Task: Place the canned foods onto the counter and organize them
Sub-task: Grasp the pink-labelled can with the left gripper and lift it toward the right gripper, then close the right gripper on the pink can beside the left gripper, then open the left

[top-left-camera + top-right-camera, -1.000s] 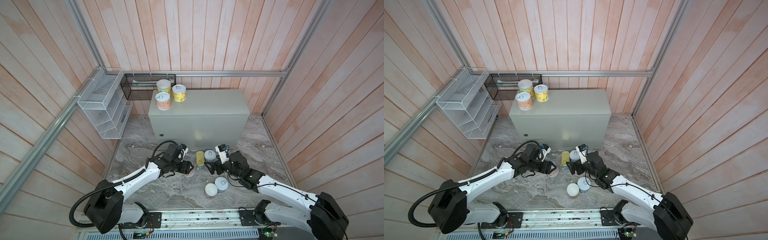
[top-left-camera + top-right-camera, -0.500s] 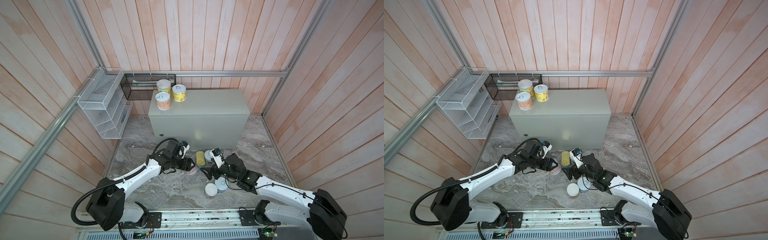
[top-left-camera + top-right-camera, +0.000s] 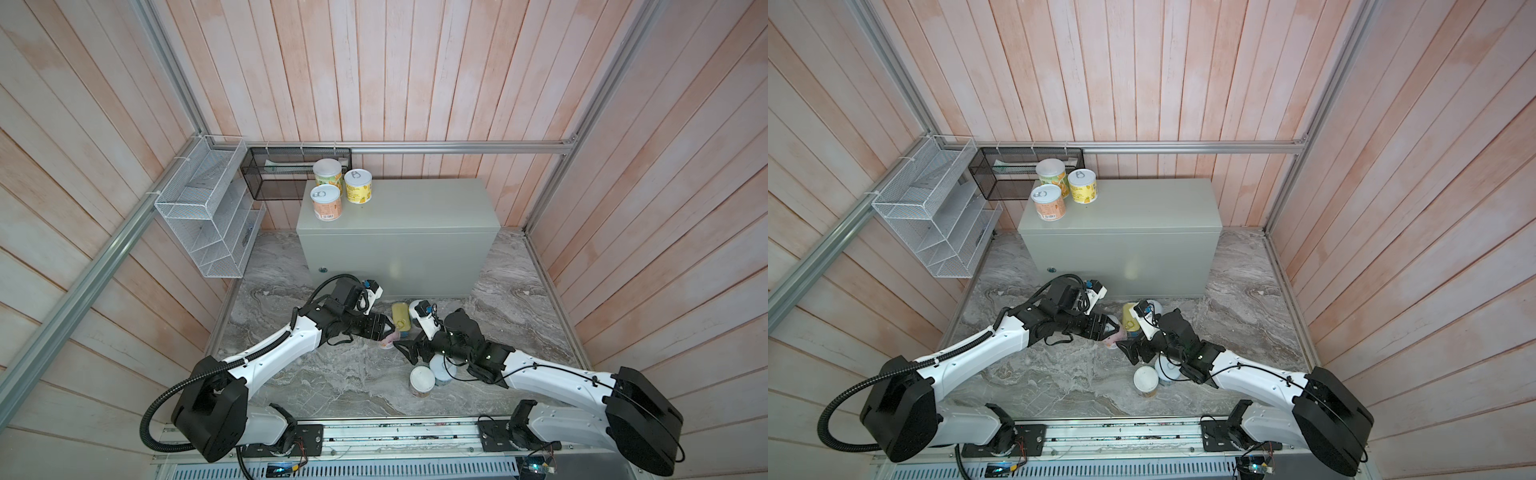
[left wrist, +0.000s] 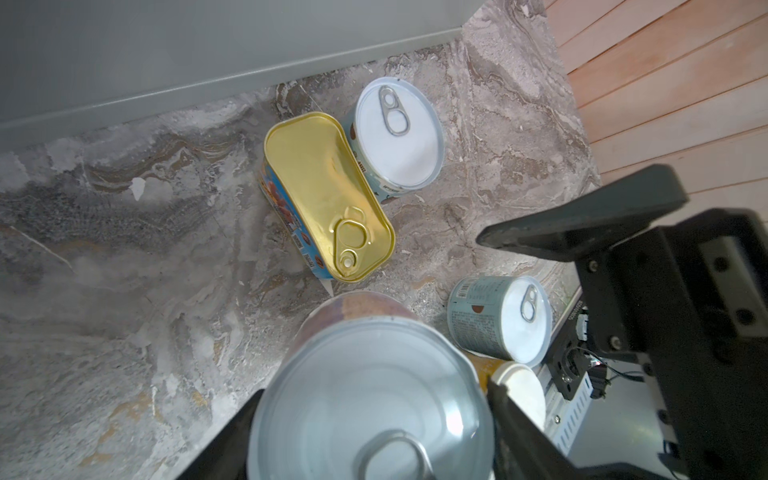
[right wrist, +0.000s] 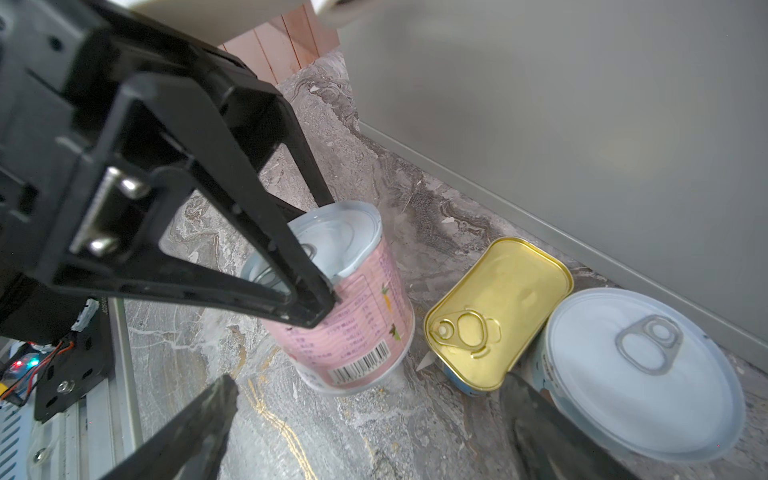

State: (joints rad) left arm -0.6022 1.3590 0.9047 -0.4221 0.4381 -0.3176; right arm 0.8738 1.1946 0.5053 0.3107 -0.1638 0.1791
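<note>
Right now the pink can point(image 5: 345, 316) is clamped between the two fingers point(image 5: 286, 257) of the left hand point(image 3: 386, 332), which is closed about halfway round its side just under the silver pull-tab lid. It sits low over the stone floor point(image 3: 332, 374), in front of the desk point(image 3: 415, 208). I cannot tell whether its base touches the stone. Just beside it the gold tin point(image 4: 328, 195) lies flat, and right against that tin's far side stands a wide can point(image 4: 399, 137), close to the desk's front face. My right hand point(image 3: 409, 351) is spread as wide as it goes, holds nothing, and hovers next to the pink can. Under that arm stand a blue-grey can point(image 4: 498, 320) and a white-lidded can point(image 3: 422, 379), side by side toward the floor's front edge. Three cans point(image 3: 326, 201) are grouped at the desk's back left corner.
</note>
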